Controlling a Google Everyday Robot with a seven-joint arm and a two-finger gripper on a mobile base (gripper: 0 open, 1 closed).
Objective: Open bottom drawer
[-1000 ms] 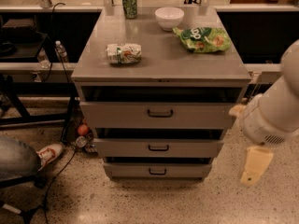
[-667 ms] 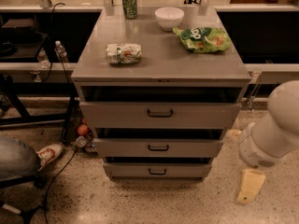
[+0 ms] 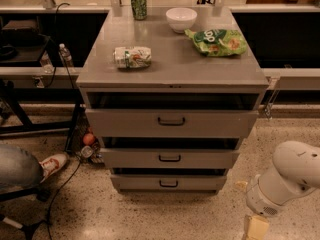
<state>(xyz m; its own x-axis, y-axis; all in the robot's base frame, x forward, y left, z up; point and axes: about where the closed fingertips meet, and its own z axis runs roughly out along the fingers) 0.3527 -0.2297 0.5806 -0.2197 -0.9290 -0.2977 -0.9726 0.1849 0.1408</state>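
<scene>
Down on the right, the cream plastic gripper (image 3: 256, 228) has sunk lower, and it is wide open. The short grey metal bottom drawer (image 3: 168, 183) is not touched yet.

Grey cabinet (image 3: 170, 71) with three grey drawer fronts, each bearing a dark handle; the bottom drawer (image 3: 140, 183) is the same plain grey. On the cabinet top: a green can (image 3: 138, 3) at the rear, a white bowl (image 3: 181, 19), a green bag (image 3: 216, 41) printed in orange and white, and a white can on its side with green and red markings. Speckled beige floor (image 3: 150, 219) in front of the cabinet. Cream gripper (image 3: 255, 228) on a white arm (image 3: 285, 181), low at the cabinet's front right.
</scene>
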